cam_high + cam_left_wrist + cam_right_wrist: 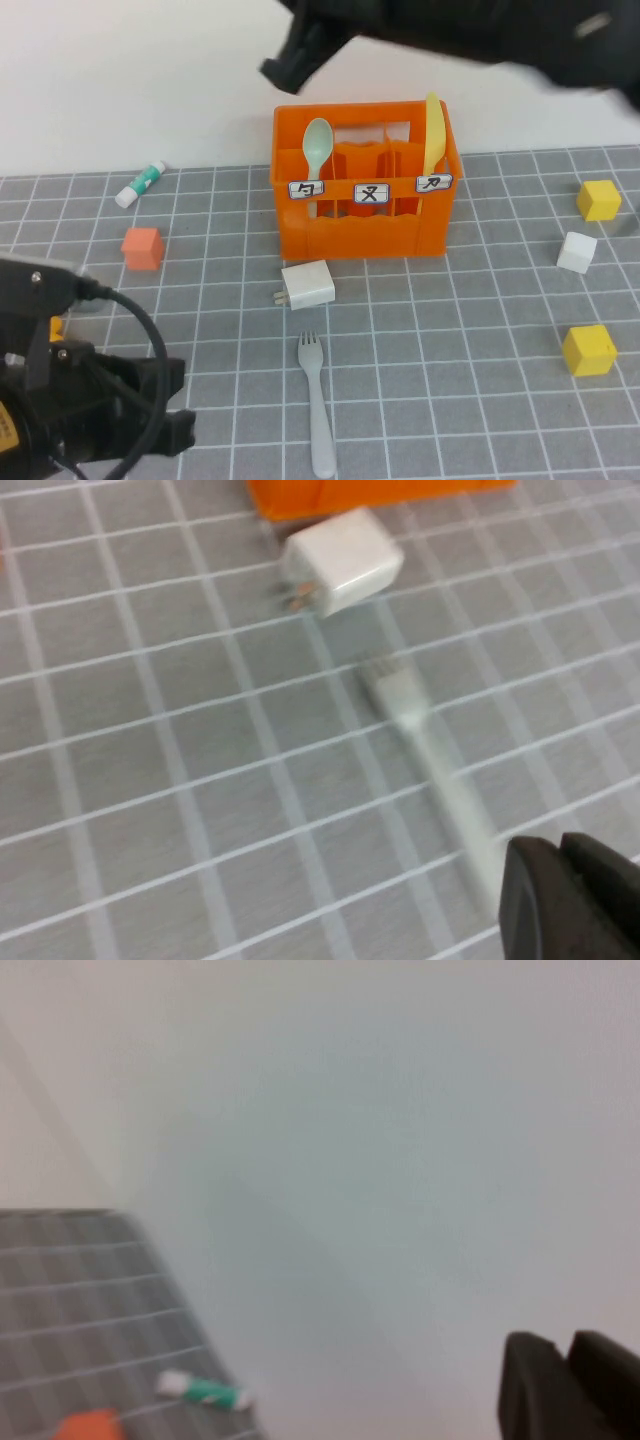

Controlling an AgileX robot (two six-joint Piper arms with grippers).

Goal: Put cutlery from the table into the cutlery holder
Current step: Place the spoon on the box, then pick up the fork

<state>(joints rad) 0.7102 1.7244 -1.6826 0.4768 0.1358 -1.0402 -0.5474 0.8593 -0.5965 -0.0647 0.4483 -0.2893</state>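
Note:
The orange cutlery holder (362,225) stands on the table (450,400), at the middle of its back. A mint-green spoon (318,146) stands in its left compartment and a pale yellow knife (434,130) in its right one. The grey fork (318,405) lies flat on the grid in front, tines toward the holder; it also shows in the left wrist view as the fork (430,750). My left gripper (178,424) (558,846) is well above the table at the front left, shut and empty, well to the left of the fork's handle. My right gripper (283,68) (565,1342) hangs high above the holder's back left, shut and empty.
A white charger block (307,284) (342,562) lies between holder and fork. At the left are an orange cube (142,248) and a white-and-green tube (140,183) (205,1390). At the right are two yellow cubes (598,200) (588,350) and a white cube (577,252).

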